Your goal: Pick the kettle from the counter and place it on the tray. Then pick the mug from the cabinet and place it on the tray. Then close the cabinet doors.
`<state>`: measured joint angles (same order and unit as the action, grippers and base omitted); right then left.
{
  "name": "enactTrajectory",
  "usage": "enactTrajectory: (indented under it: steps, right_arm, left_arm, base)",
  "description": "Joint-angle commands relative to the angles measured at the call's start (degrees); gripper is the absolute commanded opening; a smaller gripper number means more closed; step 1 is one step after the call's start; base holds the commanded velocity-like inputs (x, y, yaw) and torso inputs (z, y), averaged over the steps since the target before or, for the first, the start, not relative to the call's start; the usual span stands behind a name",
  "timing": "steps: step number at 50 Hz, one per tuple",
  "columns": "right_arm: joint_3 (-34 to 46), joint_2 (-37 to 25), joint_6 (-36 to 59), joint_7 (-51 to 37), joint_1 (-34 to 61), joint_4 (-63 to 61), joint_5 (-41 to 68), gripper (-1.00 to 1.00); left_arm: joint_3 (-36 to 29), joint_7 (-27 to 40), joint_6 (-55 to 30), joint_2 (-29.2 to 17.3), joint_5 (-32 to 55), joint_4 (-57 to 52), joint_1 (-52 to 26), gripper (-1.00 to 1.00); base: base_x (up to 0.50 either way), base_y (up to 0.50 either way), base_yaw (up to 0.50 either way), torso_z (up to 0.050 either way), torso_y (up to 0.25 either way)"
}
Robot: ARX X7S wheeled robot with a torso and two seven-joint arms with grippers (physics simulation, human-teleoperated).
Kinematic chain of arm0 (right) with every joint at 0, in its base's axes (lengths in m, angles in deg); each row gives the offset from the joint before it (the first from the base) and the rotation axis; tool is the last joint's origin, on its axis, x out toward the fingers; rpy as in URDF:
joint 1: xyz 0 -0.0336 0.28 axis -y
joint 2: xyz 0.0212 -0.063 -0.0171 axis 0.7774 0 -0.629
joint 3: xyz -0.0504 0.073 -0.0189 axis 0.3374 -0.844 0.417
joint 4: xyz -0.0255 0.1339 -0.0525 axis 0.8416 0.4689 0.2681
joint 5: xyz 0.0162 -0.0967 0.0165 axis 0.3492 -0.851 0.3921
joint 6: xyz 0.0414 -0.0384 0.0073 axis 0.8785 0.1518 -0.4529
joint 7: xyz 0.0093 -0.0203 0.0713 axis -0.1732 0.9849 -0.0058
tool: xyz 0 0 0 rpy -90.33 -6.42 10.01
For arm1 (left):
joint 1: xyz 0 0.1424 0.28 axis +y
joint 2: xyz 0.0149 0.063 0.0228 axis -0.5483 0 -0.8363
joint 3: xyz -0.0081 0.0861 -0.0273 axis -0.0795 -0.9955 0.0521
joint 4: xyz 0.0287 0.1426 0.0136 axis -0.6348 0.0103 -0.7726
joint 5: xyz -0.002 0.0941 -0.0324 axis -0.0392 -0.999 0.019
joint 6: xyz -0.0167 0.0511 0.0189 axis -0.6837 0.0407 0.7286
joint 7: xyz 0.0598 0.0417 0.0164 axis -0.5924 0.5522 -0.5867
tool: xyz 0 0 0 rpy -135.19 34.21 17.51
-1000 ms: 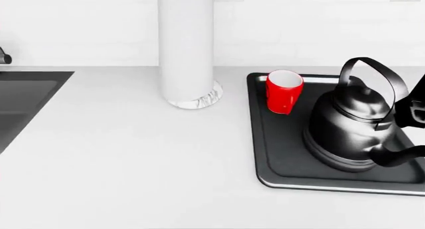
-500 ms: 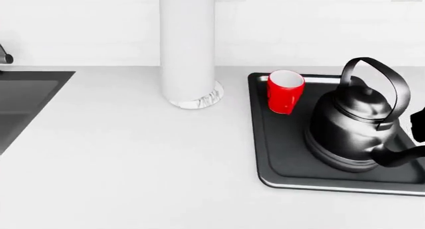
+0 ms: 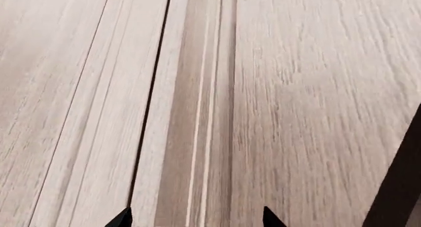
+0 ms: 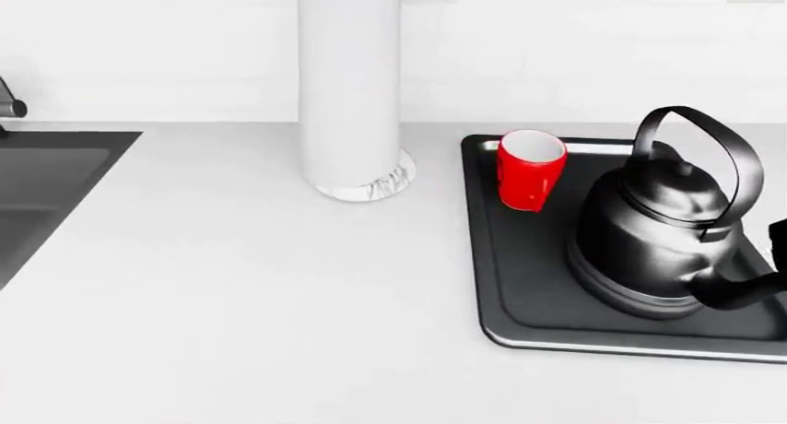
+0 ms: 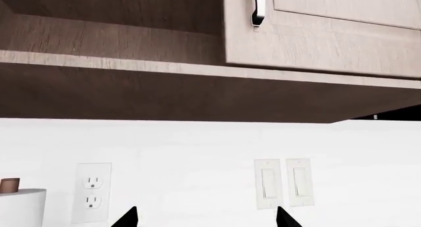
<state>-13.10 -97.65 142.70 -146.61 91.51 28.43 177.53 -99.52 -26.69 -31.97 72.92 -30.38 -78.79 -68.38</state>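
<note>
The left gripper (image 3: 194, 218) shows only two dark fingertips, set apart with nothing between them, so it is open and empty. It sits close against a pale wooden cabinet door (image 3: 316, 103), facing the dark seam beside a moulded frame strip (image 3: 197, 108).

The right gripper (image 5: 205, 216) is likewise spread and empty. It looks up past a white wall with an outlet (image 5: 90, 190) and a double switch (image 5: 283, 181) to the cabinet's underside, where one door with a metal handle (image 5: 259, 10) is in view and the bay beside it stands open and dark.

On the counter (image 4: 246, 304), the tray (image 4: 517, 286) already carries the kettle (image 4: 651, 235) and the red mug (image 4: 529, 170), which stand near each other, apparently not touching. A tall white cylinder (image 4: 350, 83) stands just beside the tray.

Both placings look done, so the doors are the step in hand. The next move probably calls for a flat push on the door panel until it sits flush.
</note>
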Motion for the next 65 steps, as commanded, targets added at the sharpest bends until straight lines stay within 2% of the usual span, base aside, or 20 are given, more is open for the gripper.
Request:
enactTrajectory:
  steps: [1,4,8,14,24,41,65]
  right_arm:
    - [-1.7,-0.2,0.0,0.0,-0.4,-0.1,1.4,1.00]
    - [-2.7,-0.5,-0.2,0.0,-0.7,0.0,2.0,1.00]
    - [-3.6,-0.7,-0.2,0.0,-1.0,0.0,2.7,1.00]
    - [-5.4,-0.3,0.5,0.0,-1.8,0.0,3.6,1.00]
    - [-6.8,0.3,1.4,0.0,-2.4,0.0,4.3,1.00]
    - [-10.4,0.2,2.7,0.0,-3.5,-0.1,7.8,1.00]
    - [-11.5,-0.7,2.4,0.0,-3.3,-0.1,9.9,1.00]
  left_arm:
    - [1.2,-6.0,3.6,8.7,15.9,3.7,-9.2,1.00]
    - [5.3,-5.9,0.9,11.4,14.5,3.6,-9.9,1.00]
    - [4.4,-5.1,1.9,11.6,16.3,3.5,-9.9,1.00]
    - [-0.1,-4.8,3.6,10.7,17.2,3.3,-7.3,1.00]
    - [-7.4,-6.2,4.8,8.9,13.8,2.1,0.0,1.00]
    - [-15.2,-9.1,8.7,8.5,9.9,3.7,9.3,1.00]
    - [-27.4,-14.4,7.6,6.8,4.8,8.3,11.6,1.00]
  base:
    - [0.00,0.00,0.00,0.000,0.000]
    - [0.00,0.00,0.00,0.003,0.000]
    - [0.00,0.00,0.00,0.000,0.000]
    - [0.00,0.00,0.00,0.000,0.000]
    - [0.00,0.00,0.00,0.000,0.000]
    - [0.00,0.00,0.00,0.000,0.000]
    - [0.00,0.00,0.00,0.000,0.000]
